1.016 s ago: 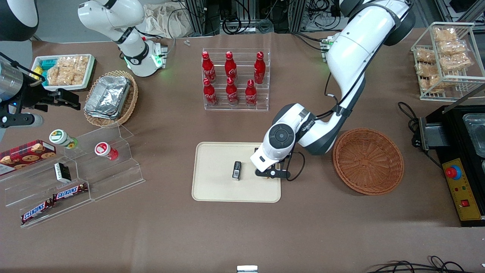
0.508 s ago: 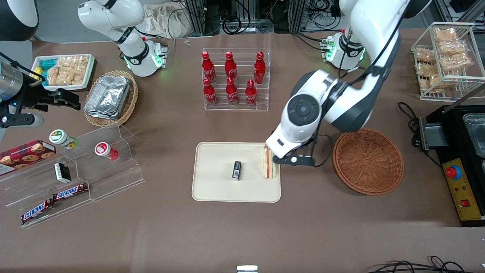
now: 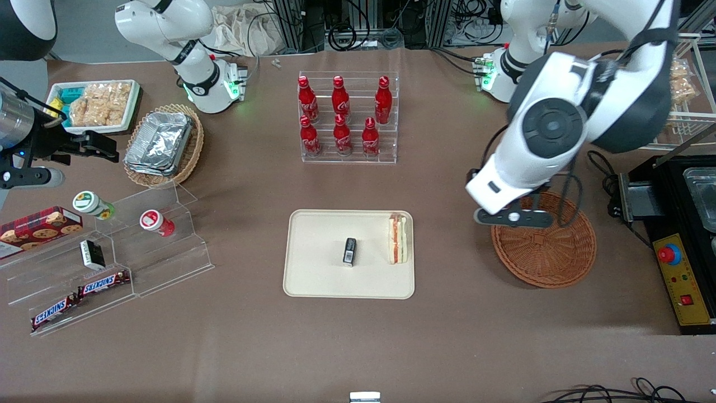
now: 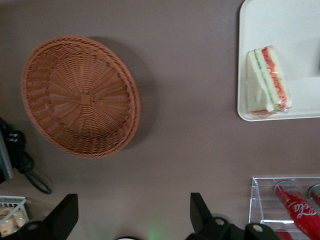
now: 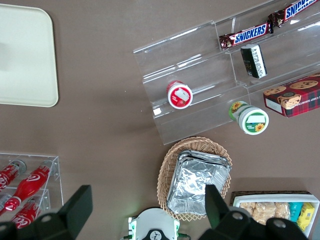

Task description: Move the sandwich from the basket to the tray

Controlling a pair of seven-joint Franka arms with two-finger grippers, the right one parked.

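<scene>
The sandwich (image 3: 398, 239), a white wedge with pink and green layers, lies on the cream tray (image 3: 319, 246) at the tray's end nearest the basket. It also shows in the left wrist view (image 4: 267, 80) on the tray (image 4: 280, 25). The reddish-brown wicker basket (image 3: 545, 246) is empty; it also shows in the left wrist view (image 4: 80, 95). My left gripper (image 3: 512, 217) is open and empty, raised high over the basket's rim on the side toward the tray. Its two dark fingers stand wide apart in the left wrist view (image 4: 131, 205).
A small black item (image 3: 349, 251) stands in the tray's middle. A clear rack of red bottles (image 3: 347, 117) stands farther from the camera than the tray. A black machine with a red button (image 3: 677, 252) lies beside the basket. A tan basket of foil containers (image 3: 162, 143) lies toward the parked arm's end.
My left gripper let go of the sandwich on the tray, rose, and swung away toward the basket. The sandwich stays where it was set down.
</scene>
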